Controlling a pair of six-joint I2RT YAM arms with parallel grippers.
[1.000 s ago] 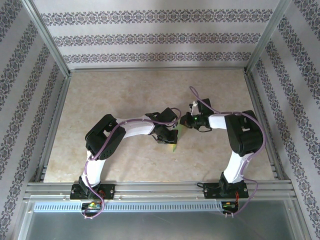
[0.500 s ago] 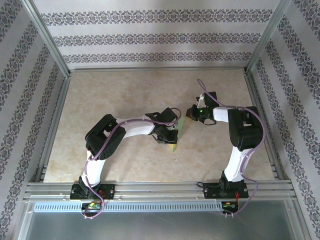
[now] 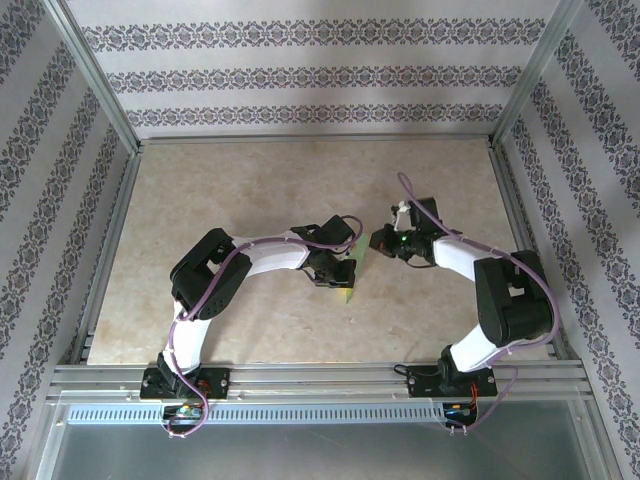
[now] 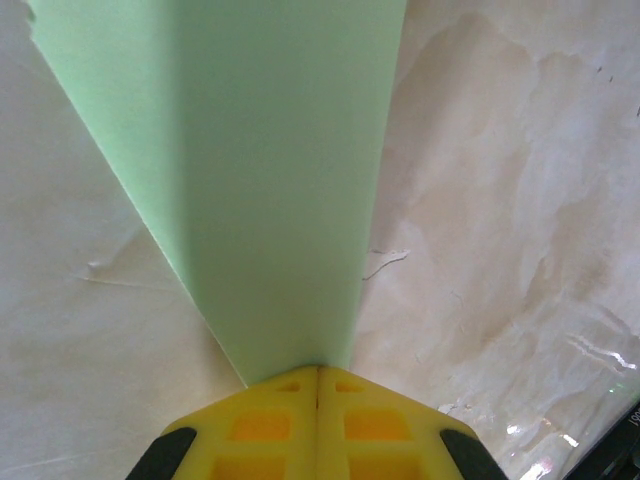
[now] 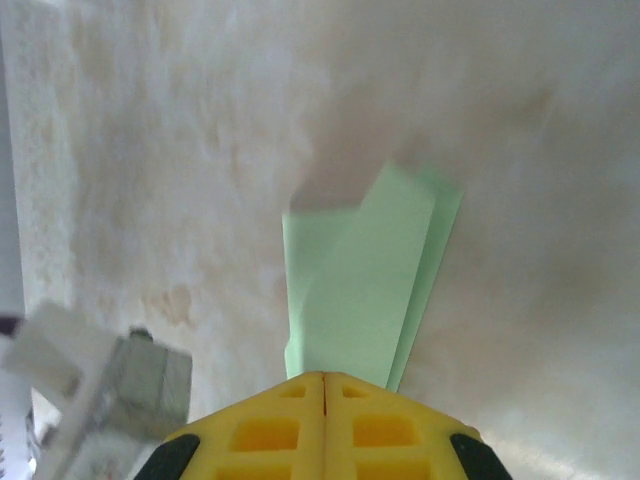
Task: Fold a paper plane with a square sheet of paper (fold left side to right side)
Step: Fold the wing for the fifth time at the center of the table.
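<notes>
- Closing both claws over the beige worktop (image 3: pixel 230 190), I meet the green paper (image 3: pixel 347 291). It lies a little right of the worktop's middle, nearer the near edge than the far one.
- My left claw (image 4: pixel 318 372) has its yellow fingers together, with no gap along the seam. It sits at the narrow end of the paper.
- From the left wrist, the paper widens away from my fingertips as a long wedge. One lengthwise crease parts a shaded half from a brighter half.
- Whether those tips pinch the paper or only bear down on it, I cannot tell.
- My right claw (image 5: pixel 325 378) is closed too, finger against finger, with its tips raised clear of the paper. I cannot tell whether it grips anything.
- From the right wrist, the paper shows overlapping layers — one flap angled across another — and a soft shadow falls on the worktop beyond its far end.
- From above, my two claws face each other close together near the middle. The left arm reaches in from the near left corner and the right arm from the near right corner.
- My left claw covers much of the paper there, and green shows just beside it on the near side.
- Patterned walls (image 3: pixel 300 75) stand along the far, left and right edges.
</notes>
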